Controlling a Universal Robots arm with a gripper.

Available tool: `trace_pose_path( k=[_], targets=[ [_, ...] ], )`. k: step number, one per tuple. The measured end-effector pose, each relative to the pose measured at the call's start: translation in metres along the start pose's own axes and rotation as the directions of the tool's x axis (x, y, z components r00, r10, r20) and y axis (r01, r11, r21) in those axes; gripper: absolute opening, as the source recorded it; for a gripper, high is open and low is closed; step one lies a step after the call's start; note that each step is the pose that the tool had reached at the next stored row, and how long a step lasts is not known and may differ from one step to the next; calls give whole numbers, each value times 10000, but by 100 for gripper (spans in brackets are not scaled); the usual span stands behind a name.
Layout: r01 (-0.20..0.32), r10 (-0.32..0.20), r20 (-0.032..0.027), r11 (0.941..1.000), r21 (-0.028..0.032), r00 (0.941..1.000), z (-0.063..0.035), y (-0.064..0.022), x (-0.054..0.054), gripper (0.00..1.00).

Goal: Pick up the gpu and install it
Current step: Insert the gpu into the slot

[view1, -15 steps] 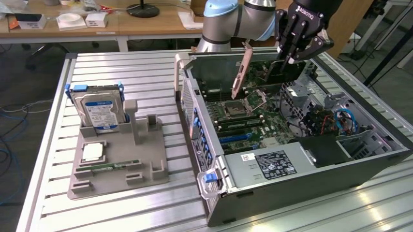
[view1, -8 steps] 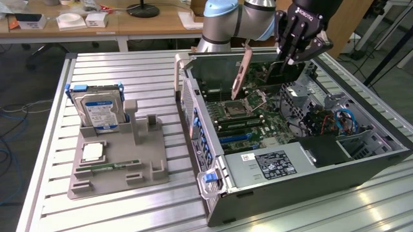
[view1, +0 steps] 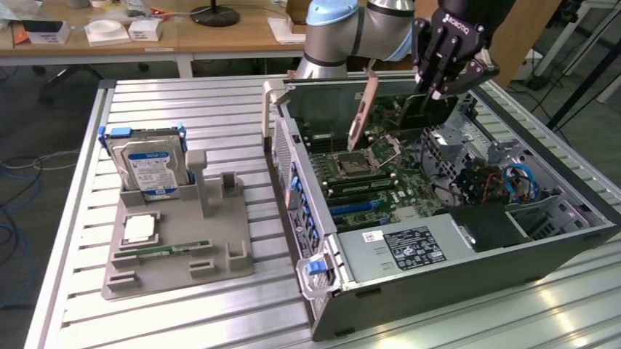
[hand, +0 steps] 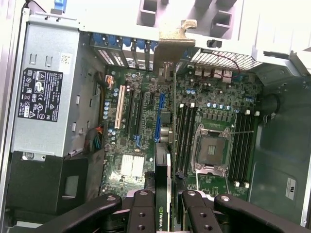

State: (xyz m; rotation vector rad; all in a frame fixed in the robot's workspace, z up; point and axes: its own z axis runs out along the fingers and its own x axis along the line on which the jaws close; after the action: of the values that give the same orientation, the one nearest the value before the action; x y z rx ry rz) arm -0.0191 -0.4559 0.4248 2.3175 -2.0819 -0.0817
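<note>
While gripper [view1: 438,89] pinches gpu [view1: 365,109], open motherboard [view1: 374,185] room beneath edge

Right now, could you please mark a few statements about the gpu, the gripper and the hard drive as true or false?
1. The gripper is closed on the gpu. True.
2. The gpu lies in the grey holder. False: it is held over the open computer case.
3. The hard drive stands upright in the grey holder. True.
4. The computer case is closed up. False: its side is open and the motherboard shows.
</note>
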Motion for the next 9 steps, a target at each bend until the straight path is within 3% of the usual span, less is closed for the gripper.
trace_pose_path(
  k=[9],
  targets=[
    [0,0,0,10000,0,10000,39,-2,1,26]
  ],
)
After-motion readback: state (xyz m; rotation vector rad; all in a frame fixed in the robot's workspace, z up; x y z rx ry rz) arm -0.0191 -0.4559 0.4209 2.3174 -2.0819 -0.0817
